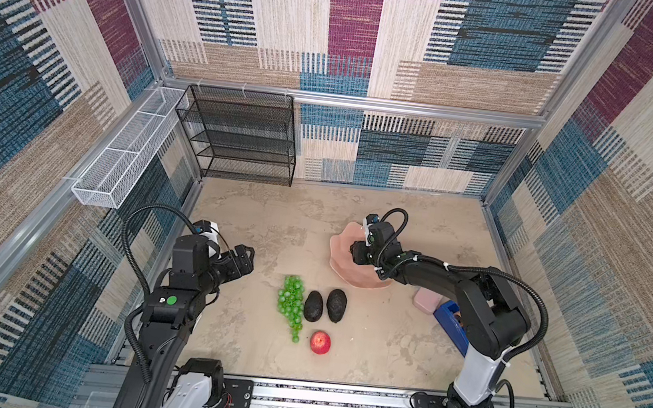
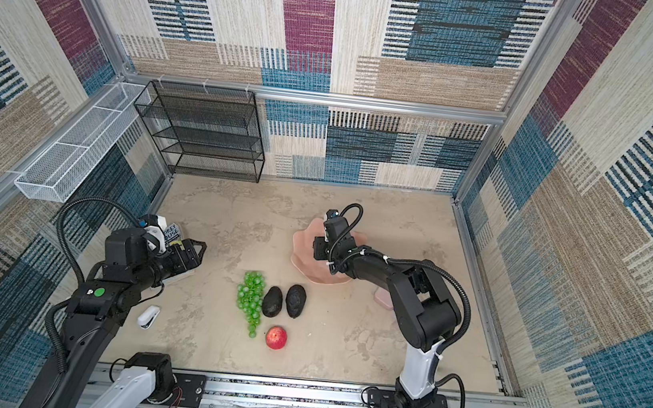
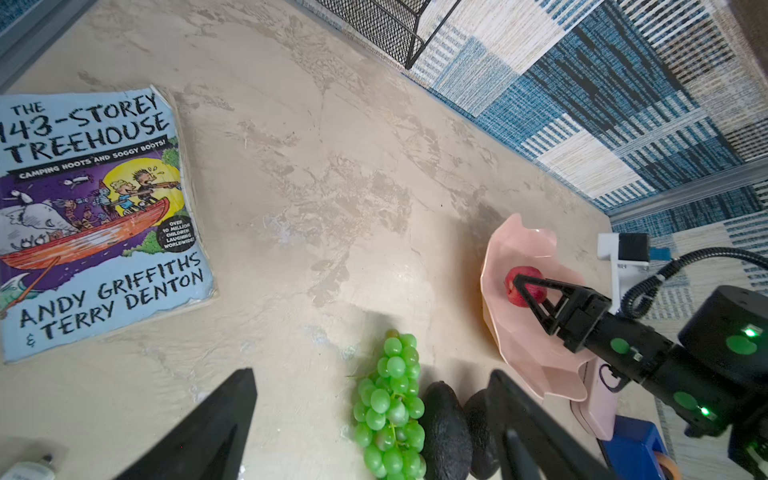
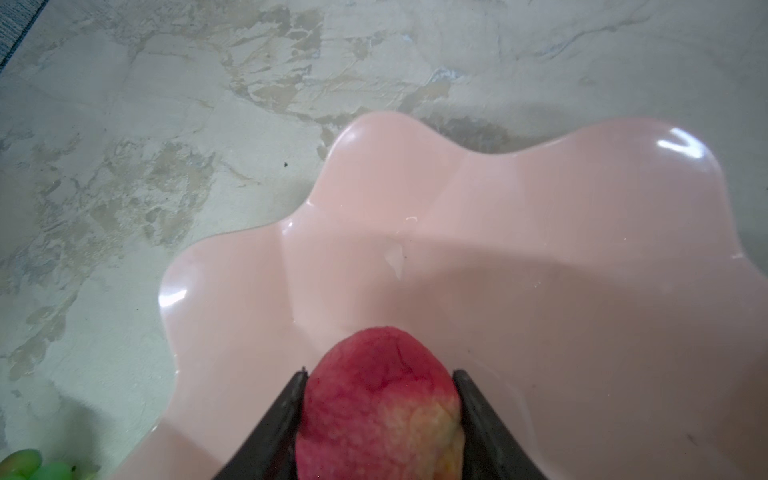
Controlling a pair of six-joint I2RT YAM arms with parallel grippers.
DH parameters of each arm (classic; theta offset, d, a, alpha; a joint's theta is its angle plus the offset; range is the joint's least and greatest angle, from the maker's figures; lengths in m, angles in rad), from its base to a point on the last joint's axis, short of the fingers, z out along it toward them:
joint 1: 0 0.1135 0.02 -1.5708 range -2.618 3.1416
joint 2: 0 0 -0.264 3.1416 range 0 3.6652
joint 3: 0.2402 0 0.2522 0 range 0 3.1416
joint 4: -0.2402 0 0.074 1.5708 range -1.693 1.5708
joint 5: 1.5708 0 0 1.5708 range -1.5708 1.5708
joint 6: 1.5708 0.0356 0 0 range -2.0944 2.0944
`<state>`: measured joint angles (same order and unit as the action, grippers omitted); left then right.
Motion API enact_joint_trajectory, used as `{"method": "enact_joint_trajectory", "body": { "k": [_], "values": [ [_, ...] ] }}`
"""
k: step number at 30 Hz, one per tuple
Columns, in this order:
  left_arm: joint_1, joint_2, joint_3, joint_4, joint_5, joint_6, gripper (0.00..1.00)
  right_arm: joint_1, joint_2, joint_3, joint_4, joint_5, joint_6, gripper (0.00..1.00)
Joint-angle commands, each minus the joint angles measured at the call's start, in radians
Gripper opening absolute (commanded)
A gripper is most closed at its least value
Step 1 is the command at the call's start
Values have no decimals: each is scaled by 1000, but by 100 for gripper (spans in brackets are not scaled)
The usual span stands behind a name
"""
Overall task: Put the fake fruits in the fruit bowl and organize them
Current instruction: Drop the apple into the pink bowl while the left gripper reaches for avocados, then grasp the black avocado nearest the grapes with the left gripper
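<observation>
In both top views the pale-pink scalloped fruit bowl (image 1: 344, 268) (image 2: 304, 255) sits right of the middle. Over it my right gripper (image 4: 378, 374) is shut on a red apple (image 4: 378, 407) (image 3: 524, 282), held just above the bowl's inside (image 4: 540, 249). On the table in front lie the green grapes (image 1: 290, 303) (image 2: 250, 297), two dark avocados (image 1: 313, 306) (image 1: 336, 305) and a second red apple (image 1: 320, 342) (image 2: 276, 337). My left gripper (image 1: 245, 260) (image 3: 372, 374) hovers open and empty left of the grapes (image 3: 390, 407).
A paperback book (image 3: 95, 220) lies under the left arm. A small white object (image 2: 148, 316) rests near the left arm's base. A small pink box (image 1: 426, 301) and a blue bin (image 1: 451, 324) stand under the right arm. A black mesh rack (image 1: 240, 136) fills the back left.
</observation>
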<state>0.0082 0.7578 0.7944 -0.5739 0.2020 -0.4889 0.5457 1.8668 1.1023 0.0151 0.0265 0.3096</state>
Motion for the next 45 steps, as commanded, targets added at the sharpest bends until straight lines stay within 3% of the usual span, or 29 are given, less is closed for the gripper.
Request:
{"method": "enact_joint_trajectory", "body": {
  "k": [1, 8, 14, 18, 24, 32, 36, 45],
  "values": [
    [1, -1, -11, -9, 44, -34, 89, -3, 19, 1, 63, -33, -5, 54],
    [-8, -5, -34, -10, 89, -60, 85, -18, 18, -9, 74, -59, 9, 68],
    [-64, 3, -52, -9, 99, -94, 81, -38, -78, -6, 58, -46, 11, 77],
    [-180, 32, -54, -9, 44, -101, 80, -41, -216, -62, 81, -3, 19, 83],
    [-438, 145, -38, 6, -93, -131, 77, -43, -427, -203, 98, 54, 62, 96],
    [-703, 377, 15, 51, -237, -149, 66, -44, -613, -357, 107, 86, 92, 100],
    [-780, 486, 64, 54, -273, -168, 62, -44, -641, -371, 97, 103, 79, 100],
    [-844, 667, 139, 54, -306, -168, 55, -44, -668, -388, 87, 122, 68, 100]
  ]
}}
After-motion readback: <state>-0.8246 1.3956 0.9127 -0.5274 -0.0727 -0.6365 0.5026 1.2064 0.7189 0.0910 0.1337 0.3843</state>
